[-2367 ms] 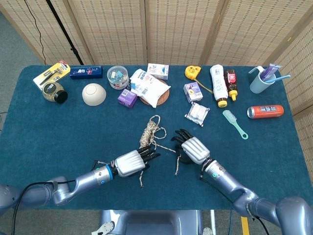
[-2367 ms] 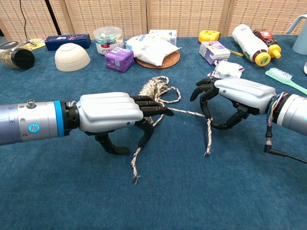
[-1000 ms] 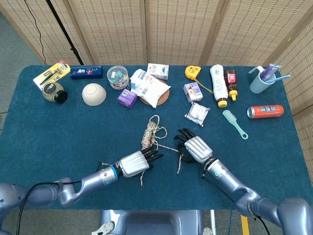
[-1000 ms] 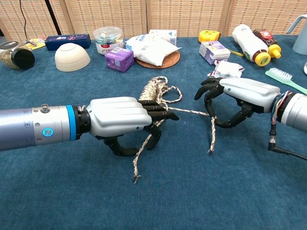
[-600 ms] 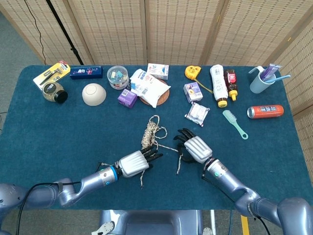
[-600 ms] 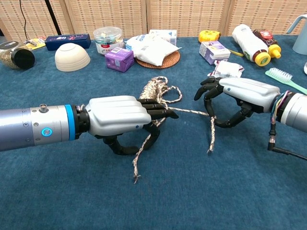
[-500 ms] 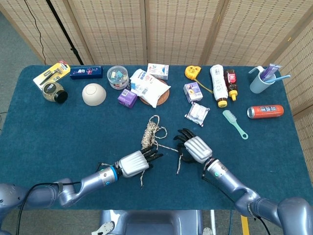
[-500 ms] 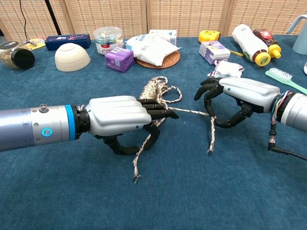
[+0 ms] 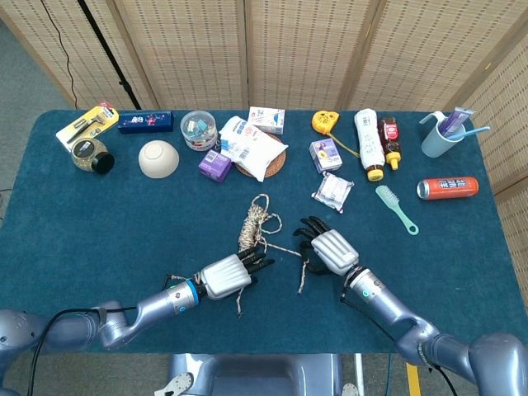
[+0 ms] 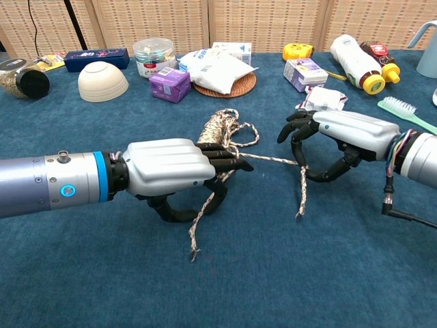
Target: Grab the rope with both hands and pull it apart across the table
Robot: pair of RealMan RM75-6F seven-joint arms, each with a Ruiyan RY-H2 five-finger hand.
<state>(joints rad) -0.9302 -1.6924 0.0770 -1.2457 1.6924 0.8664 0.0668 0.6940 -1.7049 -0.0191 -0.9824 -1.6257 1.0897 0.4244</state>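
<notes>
A beige twisted rope (image 9: 252, 221) lies mid-table with its coiled bundle (image 10: 220, 126) just beyond my left hand. One taut strand (image 10: 270, 159) runs between the two hands. My left hand (image 9: 227, 275) (image 10: 171, 171) has its fingers over the rope and its thumb curled beneath, gripping it; a loose end (image 10: 196, 232) trails down to the cloth. My right hand (image 9: 332, 251) (image 10: 345, 133) curls around the strand's other side, and a short tail (image 10: 301, 195) hangs from its fingertips.
Beyond the rope stand a purple box (image 9: 215, 165), a white packet on a woven mat (image 9: 256, 148) and a wrapped packet (image 9: 332, 190). A green brush (image 9: 396, 208) and red can (image 9: 447, 187) lie right; a bowl (image 9: 158, 158) sits far left.
Since 2.4 s ago my left hand has shifted slightly right and kept hold of the rope, and the strand between the hands has stayed straight. In the last half second nothing visibly moved.
</notes>
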